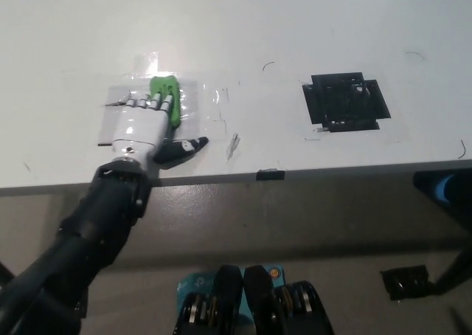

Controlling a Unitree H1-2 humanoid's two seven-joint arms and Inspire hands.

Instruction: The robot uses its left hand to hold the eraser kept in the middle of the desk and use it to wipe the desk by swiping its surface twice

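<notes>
Left hand (146, 125) white, palm down, fingers extended forward, thumb out right; dark forearm behind.

Bare desk (258, 25) around black tape patch (345, 101)
</notes>
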